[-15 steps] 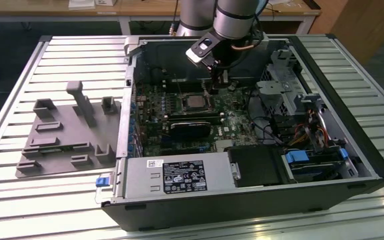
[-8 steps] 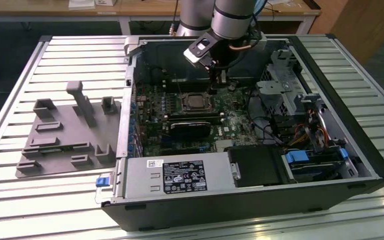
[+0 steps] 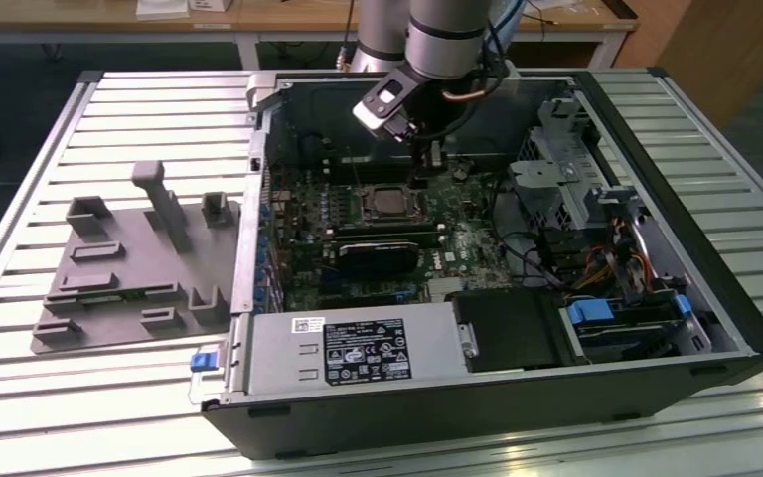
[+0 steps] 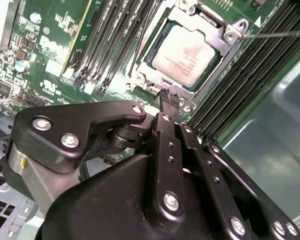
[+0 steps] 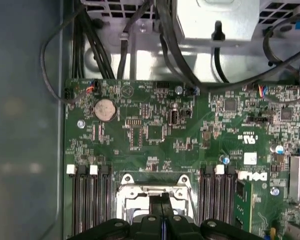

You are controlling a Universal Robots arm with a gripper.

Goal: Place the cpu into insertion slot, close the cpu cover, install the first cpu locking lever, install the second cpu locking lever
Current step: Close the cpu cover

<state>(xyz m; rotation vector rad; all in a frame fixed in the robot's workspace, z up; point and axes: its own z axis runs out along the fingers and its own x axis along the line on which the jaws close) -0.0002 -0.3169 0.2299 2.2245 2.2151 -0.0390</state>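
Observation:
The cpu [image 4: 184,55], a pale silvery square, lies in the insertion slot [image 3: 384,203] on the green board inside the open computer case. The cpu cover [image 4: 208,26] lies flat over it, its metal frame around the chip's edges. A thin locking lever [image 4: 277,34] runs as a wire away from one corner of the frame. My gripper [image 4: 169,98] is shut, with its black fingertips just off the frame's edge and nothing seen between them. In the exterior view the gripper [image 3: 424,179] hangs just behind the slot, toward that view's right. In the first wrist view the fingers [image 5: 161,207] cover part of the cover [image 5: 127,192].
Black memory slots [image 4: 115,35] flank the socket on both sides. A black card [image 3: 381,248] lies in front of the socket and a power supply [image 3: 355,353] at the case's near wall. Cables and drive bays [image 3: 607,258] fill the right. A grey fixture tray [image 3: 130,268] sits outside on the slatted table.

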